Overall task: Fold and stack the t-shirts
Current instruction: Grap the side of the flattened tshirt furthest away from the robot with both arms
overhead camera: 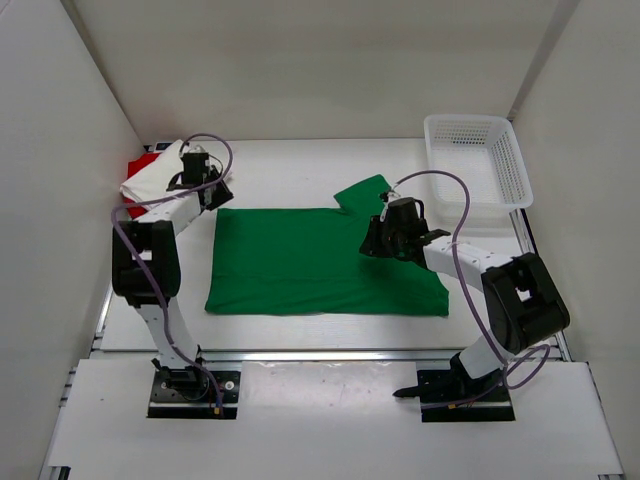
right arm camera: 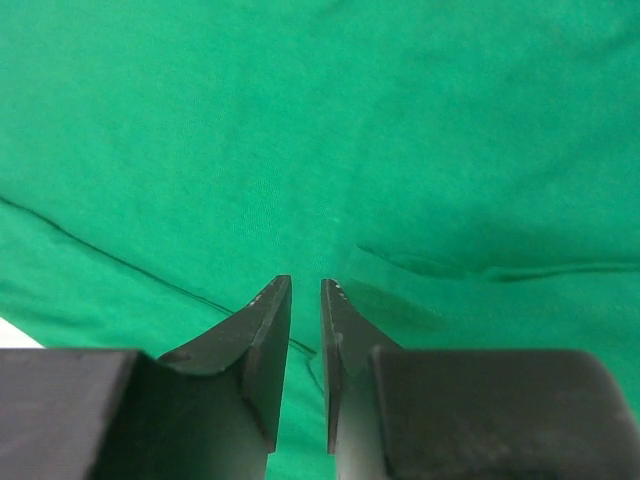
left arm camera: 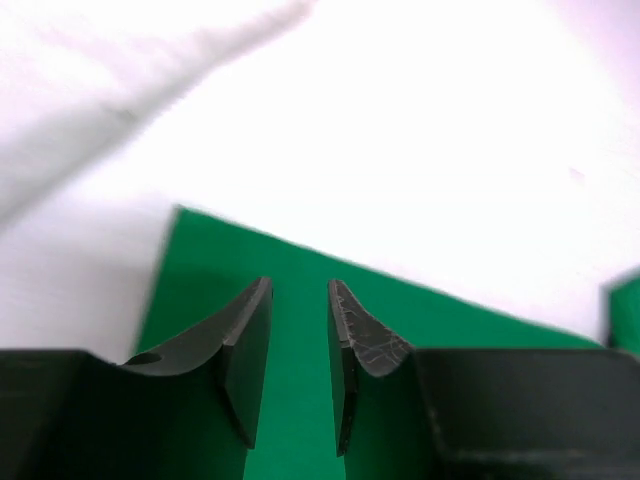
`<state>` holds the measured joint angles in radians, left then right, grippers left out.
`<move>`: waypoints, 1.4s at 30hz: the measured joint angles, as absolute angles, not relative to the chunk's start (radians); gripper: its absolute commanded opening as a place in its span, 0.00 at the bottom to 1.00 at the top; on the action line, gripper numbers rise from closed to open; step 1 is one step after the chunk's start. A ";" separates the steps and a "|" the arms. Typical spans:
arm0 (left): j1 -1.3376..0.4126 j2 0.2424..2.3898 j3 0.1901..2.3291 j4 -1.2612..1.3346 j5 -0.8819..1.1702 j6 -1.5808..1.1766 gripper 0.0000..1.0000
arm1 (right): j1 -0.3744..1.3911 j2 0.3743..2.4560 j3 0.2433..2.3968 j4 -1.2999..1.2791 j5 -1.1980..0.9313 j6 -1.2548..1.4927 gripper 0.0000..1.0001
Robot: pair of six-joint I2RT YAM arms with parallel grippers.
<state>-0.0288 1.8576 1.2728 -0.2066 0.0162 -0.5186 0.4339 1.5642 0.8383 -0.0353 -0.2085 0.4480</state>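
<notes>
Hovering with left gripper (left arm camera: 300,285) and right gripper (right arm camera: 305,282) both slightly parted, gripping nothing, green t-shirt (overhead camera: 320,265) spread directly beneath the right one, its corner close by the left. Risking shallow pinch from narrow gap, slipping cloth, crooked fold; also snagging white t-shirt (overhead camera: 150,180) just beyond left gripper.

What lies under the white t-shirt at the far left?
A red t-shirt, only its left edge showing; the white t-shirt covers the rest, so its fold cannot be judged.
</notes>
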 measured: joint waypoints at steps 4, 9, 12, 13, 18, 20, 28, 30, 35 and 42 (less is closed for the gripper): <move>-0.026 1.953 1.344 -0.268 -0.076 -0.474 0.42 | 0.438 1.560 0.837 0.002 -0.226 0.443 0.20; -0.014 2.016 1.351 -0.328 -0.121 -0.455 0.43 | 0.435 1.519 0.814 0.028 -0.242 0.440 0.21; -0.012 2.024 1.377 -0.349 -0.142 -0.447 0.45 | 0.435 1.502 0.804 0.043 -0.257 0.441 0.21; -0.014 2.026 1.387 -0.354 -0.150 -0.444 0.46 | 0.435 1.502 0.803 0.048 -0.262 0.441 0.21; -0.015 2.031 1.406 -0.362 -0.178 -0.444 0.52 | 0.435 1.502 0.793 0.069 -0.276 0.442 0.21; -0.015 2.036 1.406 -0.362 -0.180 -0.446 0.52 | 0.435 1.501 0.786 0.070 -0.282 0.443 0.20; -0.017 2.106 1.496 -0.411 -0.196 -0.445 0.41 | 0.437 1.498 0.778 0.077 -0.301 0.447 0.20; -0.019 2.117 1.510 -0.420 -0.199 -0.444 0.42 | 0.437 1.490 0.775 0.079 -0.304 0.449 0.21; -0.022 2.123 1.535 -0.450 -0.201 -0.446 0.33 | 0.427 1.472 0.772 0.094 -0.318 0.456 0.22; -0.028 2.126 1.555 -0.470 -0.218 -0.454 0.03 | 0.326 1.513 0.809 0.124 -0.318 0.472 0.27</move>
<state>-0.0284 2.1262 1.5551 -0.4702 -0.2180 -0.4541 0.3264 1.5127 0.8093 0.1242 -0.3180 0.4725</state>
